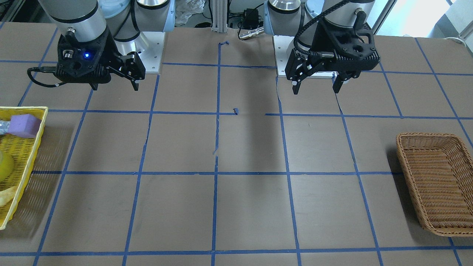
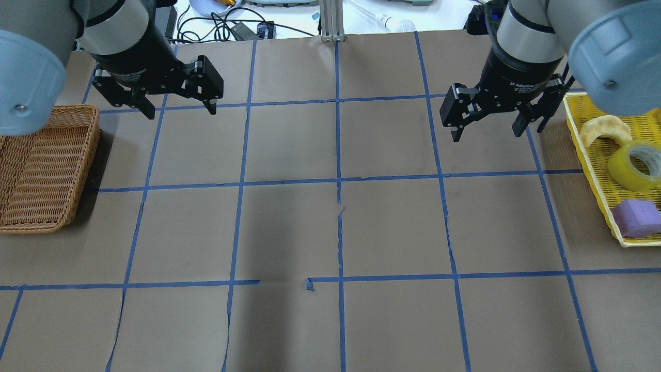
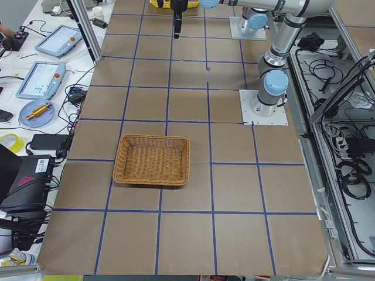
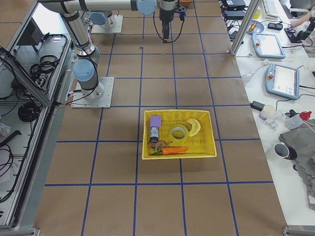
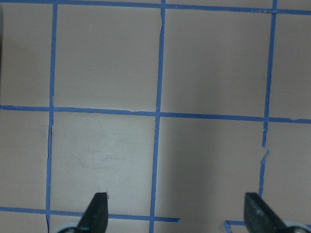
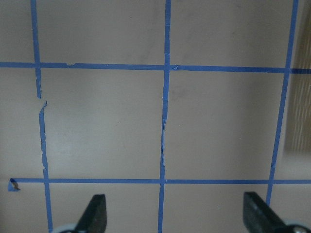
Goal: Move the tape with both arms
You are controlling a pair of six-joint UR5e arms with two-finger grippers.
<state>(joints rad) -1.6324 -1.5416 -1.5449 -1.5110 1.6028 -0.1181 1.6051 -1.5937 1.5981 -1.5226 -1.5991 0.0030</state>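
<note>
- Grippers, front-facing view: our black two-finger left gripper (image 1: pixel 316 90) and right gripper (image 1: pixel 115 88) both hang spread wide, holding nothing.
- Overhead: the translucent yellow tape roll (image 2: pixel 635 164) lies in the yellow mesh tray (image 2: pixel 590 165), between a pale curved piece (image 2: pixel 601 123) and the purple foam block (image 2: pixel 638 218). We fear a skewed descent would catch the tray rim or nudge neighbours.
- Side views: the brown wicker basket (image 3: pixel 152 159) stands well apart from it, and the table (image 3: pixel 146 102) between them offers handover room.
</note>
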